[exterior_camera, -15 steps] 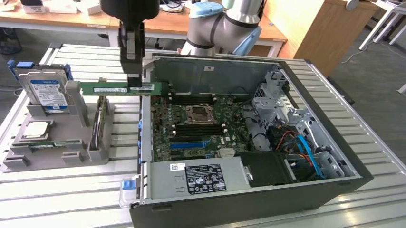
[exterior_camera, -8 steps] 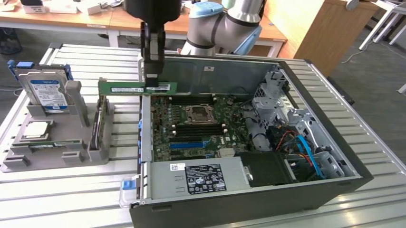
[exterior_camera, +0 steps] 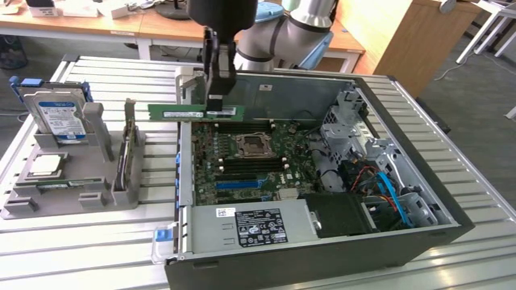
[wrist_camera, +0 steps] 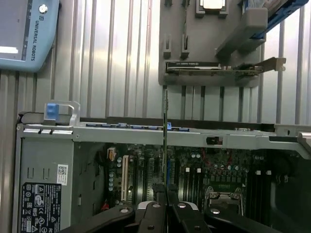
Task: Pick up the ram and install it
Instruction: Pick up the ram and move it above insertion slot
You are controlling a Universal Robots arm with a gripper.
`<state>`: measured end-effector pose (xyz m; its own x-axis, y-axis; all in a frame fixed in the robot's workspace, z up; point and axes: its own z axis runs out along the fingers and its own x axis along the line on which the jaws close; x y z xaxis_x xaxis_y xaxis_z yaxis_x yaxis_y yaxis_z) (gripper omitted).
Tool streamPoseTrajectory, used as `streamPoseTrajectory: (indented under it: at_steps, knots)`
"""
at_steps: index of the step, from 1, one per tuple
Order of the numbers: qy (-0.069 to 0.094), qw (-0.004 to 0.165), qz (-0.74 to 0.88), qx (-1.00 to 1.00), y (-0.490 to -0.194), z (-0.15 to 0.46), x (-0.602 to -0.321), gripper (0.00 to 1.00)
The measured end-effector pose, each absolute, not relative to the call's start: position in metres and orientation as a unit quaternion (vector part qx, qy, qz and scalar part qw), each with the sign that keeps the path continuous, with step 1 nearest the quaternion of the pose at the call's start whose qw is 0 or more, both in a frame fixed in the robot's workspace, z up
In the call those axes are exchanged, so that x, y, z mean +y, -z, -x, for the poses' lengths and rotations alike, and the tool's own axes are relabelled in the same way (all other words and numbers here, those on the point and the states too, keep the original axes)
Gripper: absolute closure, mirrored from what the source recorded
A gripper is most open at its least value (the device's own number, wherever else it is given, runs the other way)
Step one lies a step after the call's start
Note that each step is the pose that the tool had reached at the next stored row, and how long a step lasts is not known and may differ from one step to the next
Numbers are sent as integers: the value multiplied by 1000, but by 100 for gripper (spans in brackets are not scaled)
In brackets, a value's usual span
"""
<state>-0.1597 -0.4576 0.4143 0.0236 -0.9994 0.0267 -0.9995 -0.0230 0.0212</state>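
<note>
Ram [exterior_camera: 181, 112] is up in the air, flat face toward the exterior camera, held level over the far edge of the motherboard [exterior_camera: 241, 172] inside the open computer case [exterior_camera: 322, 260]. The gripper [exterior_camera: 219, 110] has it pinched, fingers clamped tight on the stick nearer its end on the exterior view's right, so that stretch of the green board is covered. The arm's upper part is cut off by the frame.

From the wrist, the ram [wrist_camera: 165, 126] shows edge-on as one thin dark line running out from between the fingers [wrist_camera: 150, 213] of the gripper [wrist_camera: 166, 206]; no chips can be read there. How high it hangs above the black slots [exterior_camera: 246, 128] cannot be told.

Near the bench [exterior_camera: 81, 254] edge on the exterior view's left, the grey holder [exterior_camera: 72, 202] carries the blue-labelled hard drive [exterior_camera: 58, 118] and the silver processor [exterior_camera: 47, 164].
</note>
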Motion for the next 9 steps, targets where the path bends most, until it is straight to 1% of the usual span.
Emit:
streamPoseTrajectory:
  at_steps: [9]
  knots:
    - [-2,17,-715,-699,-414,122,-458,88]
